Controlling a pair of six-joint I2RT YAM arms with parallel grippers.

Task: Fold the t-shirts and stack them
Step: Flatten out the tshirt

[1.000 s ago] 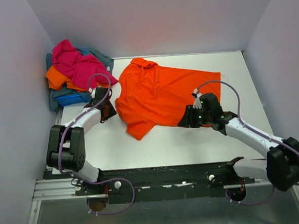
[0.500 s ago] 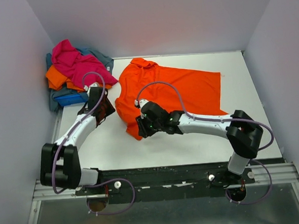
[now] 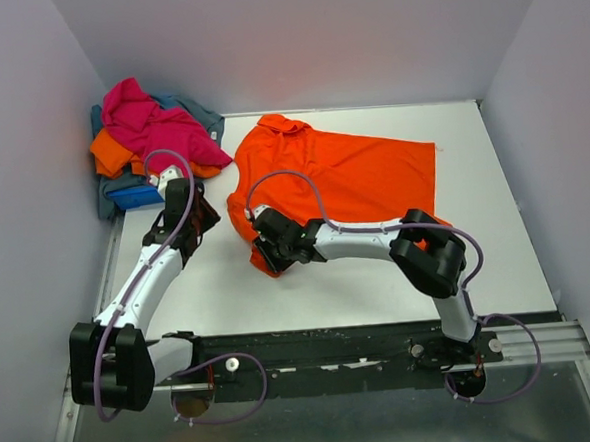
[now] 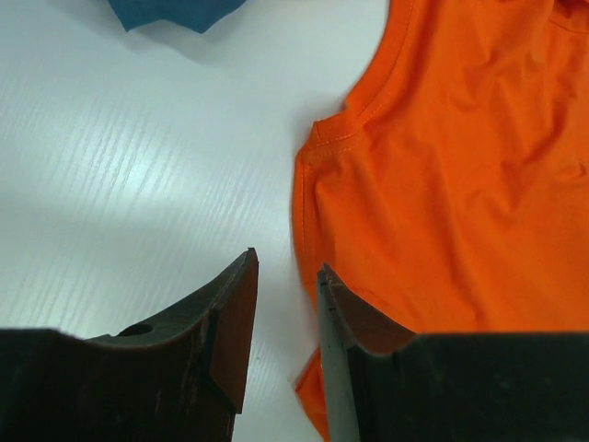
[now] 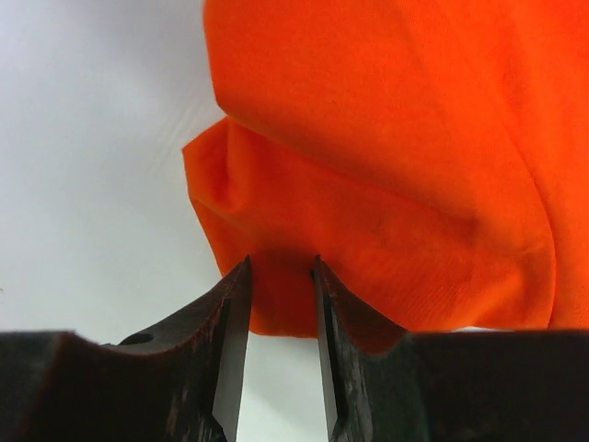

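A bright orange t-shirt (image 3: 343, 183) lies spread flat on the white table. My right gripper (image 3: 267, 251) is low over its near-left sleeve. In the right wrist view the gripper (image 5: 279, 267) is narrowly open, with the orange sleeve (image 5: 368, 166) lying between and beyond the fingertips. My left gripper (image 3: 195, 222) is just left of the shirt. In the left wrist view it (image 4: 285, 272) is narrowly open and empty over bare table, beside the shirt's sleeve edge (image 4: 460, 184). A pile at the back left holds magenta-pink (image 3: 154, 124), orange (image 3: 110, 152), royal blue (image 3: 133, 196) and grey-blue (image 3: 196, 109) shirts.
Grey walls close in the table (image 3: 309, 290) at the left, back and right. The black rail with the arm bases runs along the near edge. A corner of blue cloth (image 4: 175, 11) shows at the top of the left wrist view.
My right arm swung from the shirt's near-right edge across to its near-left sleeve. My left gripper shifted slightly left, away from the shirt. The shirt lies as before.
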